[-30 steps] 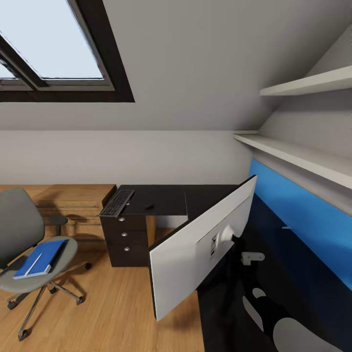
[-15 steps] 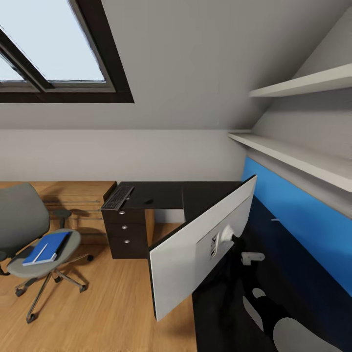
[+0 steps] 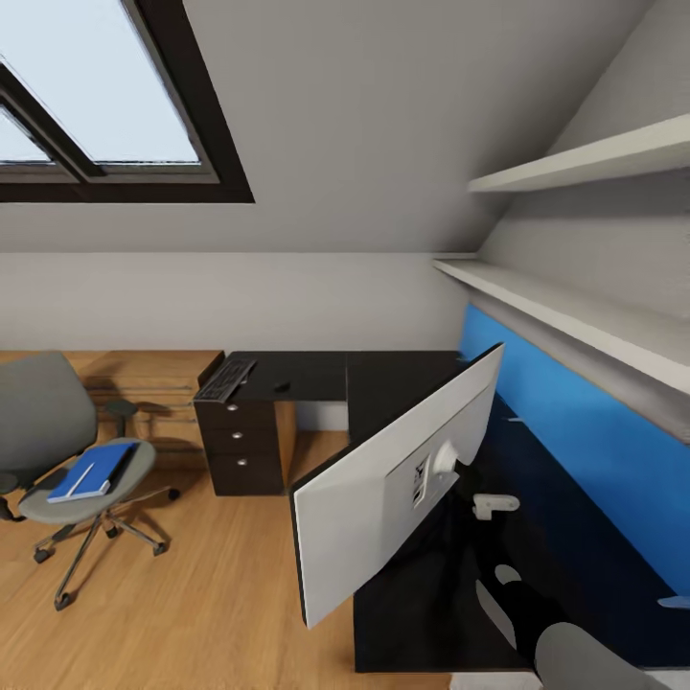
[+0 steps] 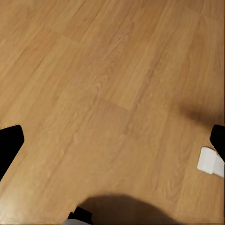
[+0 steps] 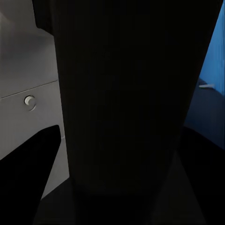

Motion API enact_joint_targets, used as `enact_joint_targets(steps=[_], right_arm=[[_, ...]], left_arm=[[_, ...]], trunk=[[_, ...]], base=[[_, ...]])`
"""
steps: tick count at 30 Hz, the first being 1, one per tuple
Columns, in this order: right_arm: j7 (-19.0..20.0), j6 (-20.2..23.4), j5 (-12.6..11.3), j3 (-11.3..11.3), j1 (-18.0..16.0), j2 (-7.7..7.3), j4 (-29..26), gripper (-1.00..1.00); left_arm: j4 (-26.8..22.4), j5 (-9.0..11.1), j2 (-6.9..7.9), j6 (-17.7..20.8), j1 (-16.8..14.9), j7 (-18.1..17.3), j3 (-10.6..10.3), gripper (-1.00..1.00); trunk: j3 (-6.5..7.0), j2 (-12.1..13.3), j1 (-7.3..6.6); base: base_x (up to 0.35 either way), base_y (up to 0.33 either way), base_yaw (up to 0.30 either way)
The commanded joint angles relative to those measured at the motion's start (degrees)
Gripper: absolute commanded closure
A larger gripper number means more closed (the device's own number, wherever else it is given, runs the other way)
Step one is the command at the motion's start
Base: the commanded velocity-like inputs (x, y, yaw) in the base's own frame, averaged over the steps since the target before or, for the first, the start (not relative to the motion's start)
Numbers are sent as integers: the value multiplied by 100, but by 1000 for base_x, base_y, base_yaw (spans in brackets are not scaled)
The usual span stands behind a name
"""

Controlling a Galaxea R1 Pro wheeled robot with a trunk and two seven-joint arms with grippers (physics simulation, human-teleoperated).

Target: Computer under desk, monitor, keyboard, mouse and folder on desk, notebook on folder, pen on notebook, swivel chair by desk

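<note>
My right pincer (image 5: 112, 157) is clamped on the dark stand of the monitor (image 3: 383, 489), carrying it tilted above the tabletop (image 3: 402, 383) to set it down there, while my left pincer (image 4: 112, 140) hangs spread apart over the floor (image 4: 108, 70).

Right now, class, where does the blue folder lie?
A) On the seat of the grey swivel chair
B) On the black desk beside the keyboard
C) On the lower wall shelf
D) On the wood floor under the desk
A: in the head view the blue folder lies flat on the seat of the grey swivel chair, which stands on the wood floor apart from the desk.
</note>
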Motion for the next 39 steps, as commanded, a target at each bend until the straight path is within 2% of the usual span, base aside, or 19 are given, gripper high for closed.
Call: enact_joint_targets(steps=[1, 10, 39], right_arm=[[-28, -24, -109, 101, -5, -9, 11, 100], [-28, -23, -109, 101, -5, -9, 12, 100], [-27, -24, -109, 103, -5, -9, 13, 100]], left_arm=[[4, 43, 0, -15, -5, -41, 6, -100], [4, 43, 0, -15, -5, -43, 6, -100], [4, 43, 0, -15, -5, -35, 6, -100]], trunk=[[-13, -12, 1], [-13, -12, 1], [-13, -12, 1]], base=[[-147, -254, 0], [-71, -231, 0], [40, -49, 0]])
